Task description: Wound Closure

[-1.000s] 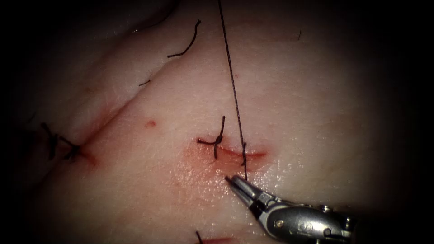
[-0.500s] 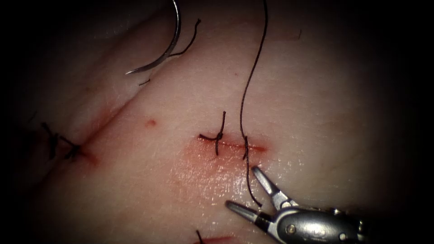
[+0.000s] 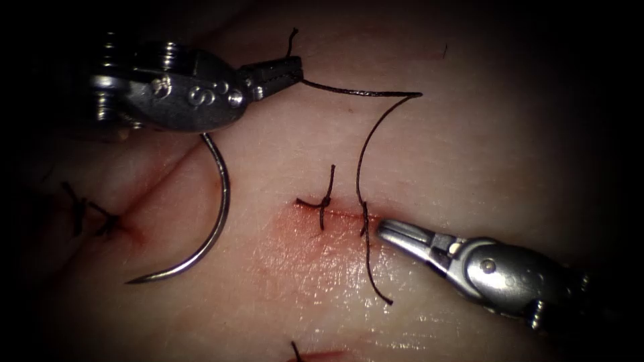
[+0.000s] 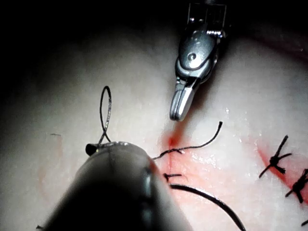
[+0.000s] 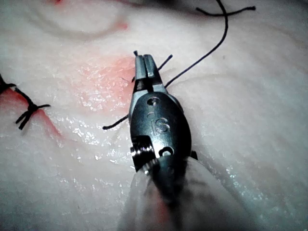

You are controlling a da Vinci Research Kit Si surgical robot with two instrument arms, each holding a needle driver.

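Left steel needle driver (image 3: 285, 72) clamped on thin dark thread (image 3: 365, 134) above red cut (image 3: 342, 218); curved steel needle (image 3: 208, 228) hanging free, left of cut; right steel needle driver (image 3: 389, 231) closed, empty, beside cut.

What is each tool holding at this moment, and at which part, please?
The left tool grips the thread partway along, needle hanging free, outside the tissue. The right tool, shut, holds nothing.

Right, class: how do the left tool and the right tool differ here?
The left tool grips the thread, up and left of the cut; the right tool, jaws shut, holds nothing, tip at the cut's right end. The needle hangs below the left tool, above the tissue, not in it, away from the right tool. Both have shut jaws.
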